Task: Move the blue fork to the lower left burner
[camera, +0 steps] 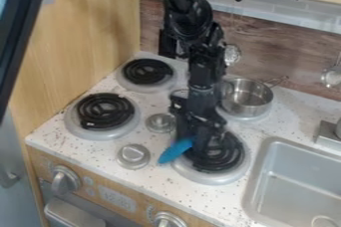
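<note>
Pale wood panelling (80, 37) stands along the left side of the toy kitchen, beside a speckled white tabletop (286, 121), with a brown wood-grain backsplash (286, 37) behind. A grey sink (286, 181) is set into the right-hand part. Black and jointed, the arm (188, 19) comes in from the top edge, and its gripper (192, 140) hangs down over the left side of the lower right burner (223, 164); whether the jaws are spread or pressed together, I cannot tell. The lower left burner (105, 111) has its black coil exposed, as does the upper left burner (148, 71) behind it. A steel pot (246, 99) sits upright on the upper right burner. Two round metal pieces (133, 156) lie between the left and right burners. The blue fork (175, 151) is right under the gripper, at the left edge of the lower right burner, its visible blue end pointing toward the front left.
</note>
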Robot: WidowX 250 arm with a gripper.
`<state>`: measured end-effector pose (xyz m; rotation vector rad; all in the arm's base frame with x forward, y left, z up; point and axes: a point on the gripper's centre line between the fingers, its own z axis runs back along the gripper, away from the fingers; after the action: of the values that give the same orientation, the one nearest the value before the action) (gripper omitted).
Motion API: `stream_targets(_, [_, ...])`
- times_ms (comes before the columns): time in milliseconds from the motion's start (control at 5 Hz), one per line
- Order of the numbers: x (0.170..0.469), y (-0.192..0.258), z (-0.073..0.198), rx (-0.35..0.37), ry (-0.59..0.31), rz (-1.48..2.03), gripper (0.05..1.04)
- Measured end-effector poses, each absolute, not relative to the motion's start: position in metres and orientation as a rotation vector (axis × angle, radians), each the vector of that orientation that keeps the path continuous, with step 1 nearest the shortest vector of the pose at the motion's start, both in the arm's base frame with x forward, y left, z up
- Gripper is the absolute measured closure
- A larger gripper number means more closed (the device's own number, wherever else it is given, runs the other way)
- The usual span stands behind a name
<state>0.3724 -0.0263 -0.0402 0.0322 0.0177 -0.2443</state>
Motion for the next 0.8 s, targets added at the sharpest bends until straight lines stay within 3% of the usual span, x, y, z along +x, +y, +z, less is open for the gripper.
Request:
stream_targets(200, [0.369,-0.026,-0.039,0.031,0.018,-0.253,0.749])
stream_targets(400, [0.360,-0.025,-0.034,0.022,0.064,-0.245,0.752])
stream_targets(600, [0.370,-0.014,0.002,-0.007,0.040,-0.179,0.753])
stream_targets(800, [0.375,0.023,0.024,0.009,0.010,-0.059,0.761])
